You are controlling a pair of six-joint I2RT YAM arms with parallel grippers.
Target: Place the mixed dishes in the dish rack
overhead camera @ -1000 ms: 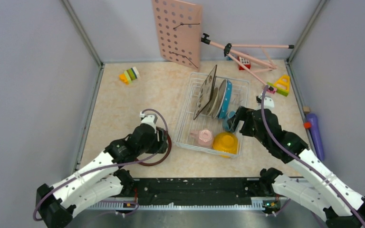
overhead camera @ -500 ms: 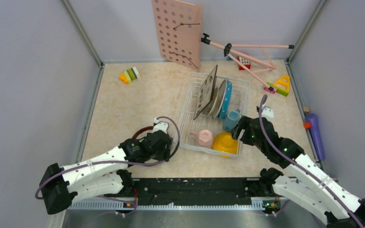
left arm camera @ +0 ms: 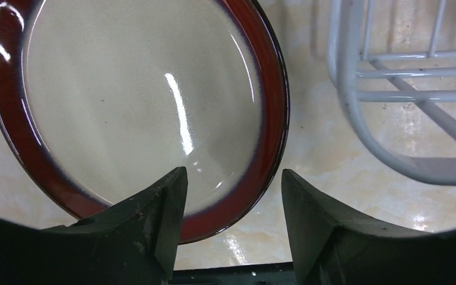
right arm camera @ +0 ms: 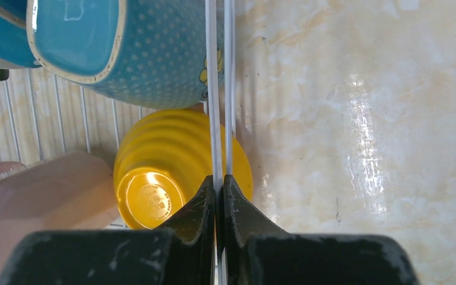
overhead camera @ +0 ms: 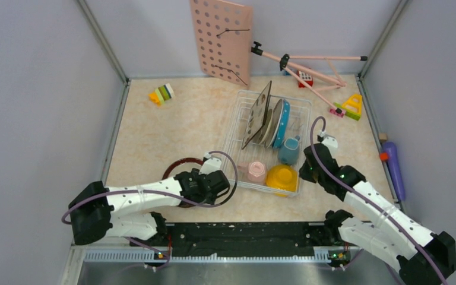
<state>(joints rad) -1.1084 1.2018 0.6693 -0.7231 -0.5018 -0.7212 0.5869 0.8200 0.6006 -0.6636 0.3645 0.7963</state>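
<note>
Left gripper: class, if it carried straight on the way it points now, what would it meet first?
The brown-rimmed plate: its near rim shows between the left gripper's open fingers; the dish rack sits off to the side. Height above the plate is unclear.

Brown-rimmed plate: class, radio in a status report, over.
Left gripper open over brown-rimmed cream plate, lying beside white wire dish rack. Right gripper shut at rack's right wall. Nothing in between.

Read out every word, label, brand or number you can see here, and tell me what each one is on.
No text here can be read.
Upturned base of the yellow bowl: a stamped mark, too blurred to read.
Side of the blue dotted mug: a small yellow print, no letters legible.
</note>
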